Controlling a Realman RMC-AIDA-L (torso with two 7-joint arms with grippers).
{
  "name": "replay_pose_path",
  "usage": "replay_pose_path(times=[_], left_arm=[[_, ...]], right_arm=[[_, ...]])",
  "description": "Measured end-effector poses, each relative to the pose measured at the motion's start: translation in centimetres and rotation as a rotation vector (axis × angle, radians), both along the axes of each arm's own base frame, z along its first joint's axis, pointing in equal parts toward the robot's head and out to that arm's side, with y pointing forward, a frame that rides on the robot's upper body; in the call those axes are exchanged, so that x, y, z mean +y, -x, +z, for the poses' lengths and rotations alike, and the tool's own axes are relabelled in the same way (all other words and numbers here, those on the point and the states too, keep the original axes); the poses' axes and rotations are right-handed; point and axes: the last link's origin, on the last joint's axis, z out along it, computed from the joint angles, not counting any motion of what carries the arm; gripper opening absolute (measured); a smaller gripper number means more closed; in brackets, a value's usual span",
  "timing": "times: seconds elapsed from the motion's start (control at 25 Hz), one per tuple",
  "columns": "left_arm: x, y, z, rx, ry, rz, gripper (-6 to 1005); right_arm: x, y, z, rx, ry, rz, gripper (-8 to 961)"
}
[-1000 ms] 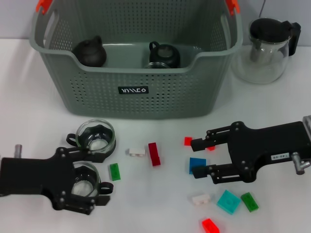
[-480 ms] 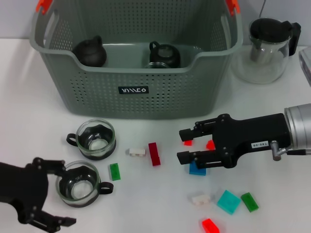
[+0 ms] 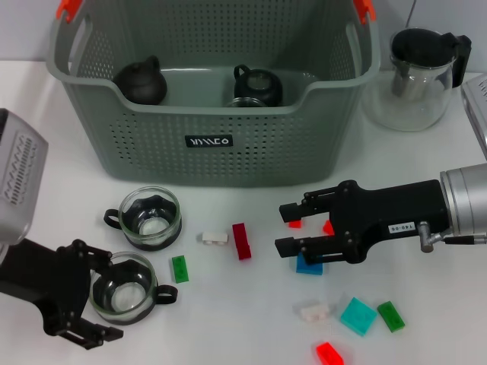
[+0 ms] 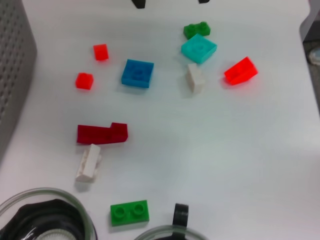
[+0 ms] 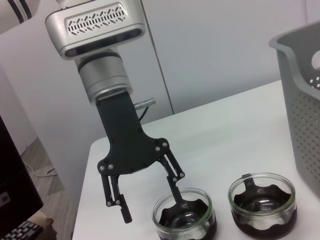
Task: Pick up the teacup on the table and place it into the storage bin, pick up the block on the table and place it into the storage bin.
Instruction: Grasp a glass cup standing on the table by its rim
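The storage bin (image 3: 213, 99) stands at the far side of the white desk (image 3: 251, 334), and its front wall is near the middle of the desk. Inside it lie a dark teapot (image 3: 141, 80) and a second dark pot (image 3: 257, 85). A glass teapot with black lid (image 3: 421, 76) stands just beside the right edge of the bin.

The left gripper (image 3: 97, 299) is low at the near left corner of the desk. Its jaws are spread apart around the nearer teacup (image 3: 124, 288): one finger reaches inside the rim of the glass and the other stays outside it, not pressed together. A second teacup (image 3: 151, 217) stands just behind, nearer to the bin, apart from the first one.

The right gripper (image 3: 288, 226) comes from the right side, and its jaws are released, with a gap between them. Its fingertips end near a small red block (image 3: 295, 223), and a blue block (image 3: 308, 264) lies partly under the lower finger.

Between the two grippers lie a dark red block (image 3: 241, 240), a white block (image 3: 214, 238) and a green block (image 3: 179, 268), all separate. At the near right are another white block (image 3: 315, 310), a teal block (image 3: 358, 315), a second green block (image 3: 391, 315) and a bright red block (image 3: 329, 353) close to the desk edge. The strip of desk before the front wall of the bin is bare.
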Motion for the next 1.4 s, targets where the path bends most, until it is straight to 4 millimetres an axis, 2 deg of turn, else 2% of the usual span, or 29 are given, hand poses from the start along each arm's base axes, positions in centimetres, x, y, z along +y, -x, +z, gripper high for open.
replay_pose_path(times=[0.12, 0.52, 1.2, 1.4], left_arm=[[0.2, 0.0, -0.5, 0.039, 0.018, -0.002, 799], [0.8, -0.6, -2.7, 0.131, 0.040, -0.009, 741], [1.0, -0.7, -3.3, 0.194, 0.051, 0.009, 643], [1.0, -0.8, -3.6, 0.203, 0.061, 0.003, 486]], right_arm=[[0.1, -0.2, 0.0, -0.003, -0.008, -0.009, 613], [0.3, -0.2, -0.1, -0.005, -0.021, -0.015, 613], [0.8, -0.4, 0.2, -0.009, -0.056, -0.024, 614], [1.0, -0.4, 0.3, -0.013, -0.071, -0.026, 614]])
